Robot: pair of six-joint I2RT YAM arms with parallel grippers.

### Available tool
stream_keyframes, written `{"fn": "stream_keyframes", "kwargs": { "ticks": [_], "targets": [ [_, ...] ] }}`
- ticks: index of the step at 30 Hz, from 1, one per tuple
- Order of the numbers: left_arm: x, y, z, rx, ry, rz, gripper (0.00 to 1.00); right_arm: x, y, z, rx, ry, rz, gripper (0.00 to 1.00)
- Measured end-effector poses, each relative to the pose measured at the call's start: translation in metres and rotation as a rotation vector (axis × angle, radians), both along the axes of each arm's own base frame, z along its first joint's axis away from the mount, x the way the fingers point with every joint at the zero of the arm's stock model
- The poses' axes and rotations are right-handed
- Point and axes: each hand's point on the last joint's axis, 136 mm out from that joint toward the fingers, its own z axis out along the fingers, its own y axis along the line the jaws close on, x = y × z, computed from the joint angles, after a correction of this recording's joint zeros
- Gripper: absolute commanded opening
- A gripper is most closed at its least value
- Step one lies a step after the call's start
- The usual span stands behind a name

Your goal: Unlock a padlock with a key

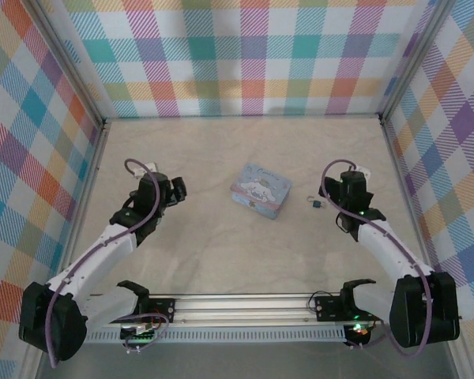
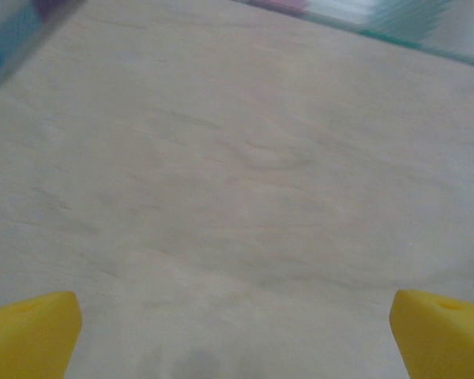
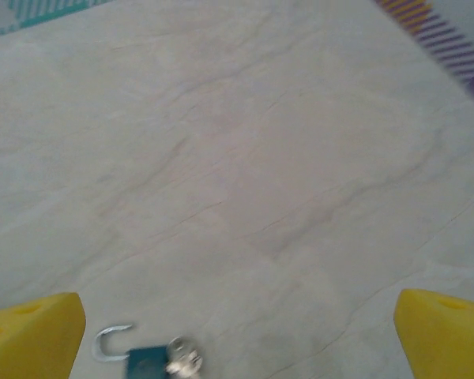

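Looking down from the top camera, the padlock (image 1: 314, 204) is just a tiny dark speck on the bench (image 1: 221, 150). It lies between the pale blue cartoon tin (image 1: 261, 190) and the right end effector (image 1: 338, 192), nearer the end effector. You get only a little detail on it from up there.

The right wrist cam is where it gets useful. The lock's bluish body sits at the very bottom edge of that view, with the thin metal shackle curving off to its left. There's a small silvery bit (image 3: 183, 357) at the body's right end that might be the key, but it's too blurry to call. The lock lies flat, just beside the left-hand yellow fingertip (image 3: 31, 335), and I can't see any contact. That end effector's fingers are spread wide with nothing clamped.

The left end effector (image 1: 172, 189) is over on the other side of the tin, well away from the lock. On its own wrist cam the yellow tips sit way out in the bottom corners, so it's spread wide too, with plain bench between them.

The bench is a pale beige marbled surface. Bright plaid walls (image 1: 253, 55) box it in on three sides, and a metal rail (image 1: 253, 304) runs along the near edge between the arm bases.
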Motion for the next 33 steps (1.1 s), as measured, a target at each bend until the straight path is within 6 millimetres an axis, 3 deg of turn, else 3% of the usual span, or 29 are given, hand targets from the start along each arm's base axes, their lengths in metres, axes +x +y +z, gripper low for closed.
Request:
{"fn": "stream_keyframes", "kwargs": {
  "ticks": [4, 6, 9, 15, 18, 22, 33],
  "targets": [
    [0.017, 0.030, -0.037, 0.092, 0.044, 0.080, 1.00, 0.012, -0.006, -0.021, -0.085, -0.006, 0.004, 1.00],
    [0.022, 0.035, -0.060, 0.114, 0.067, 0.084, 1.00, 0.017, -0.007, -0.032, -0.119, -0.011, 0.013, 1.00],
    [0.025, 0.037, -0.079, 0.146, 0.084, 0.061, 1.00, 0.020, -0.006, -0.039, -0.132, -0.043, 0.036, 1.00],
    [0.040, 0.039, -0.075, 0.128, -0.035, 0.013, 1.00, 0.035, 0.007, -0.038, -0.091, -0.124, 0.158, 1.00],
    [0.050, 0.028, -0.077, 0.110, -0.080, -0.070, 1.00, 0.042, 0.010, -0.037, -0.058, -0.172, 0.210, 1.00],
    [0.048, 0.025, -0.086, 0.103, -0.075, -0.091, 1.00, 0.043, 0.008, -0.041, -0.038, -0.172, 0.225, 1.00],
    [0.054, 0.023, -0.075, 0.098, -0.129, -0.095, 1.00, 0.044, 0.017, -0.039, -0.017, -0.186, 0.272, 1.00]
  ]
}}
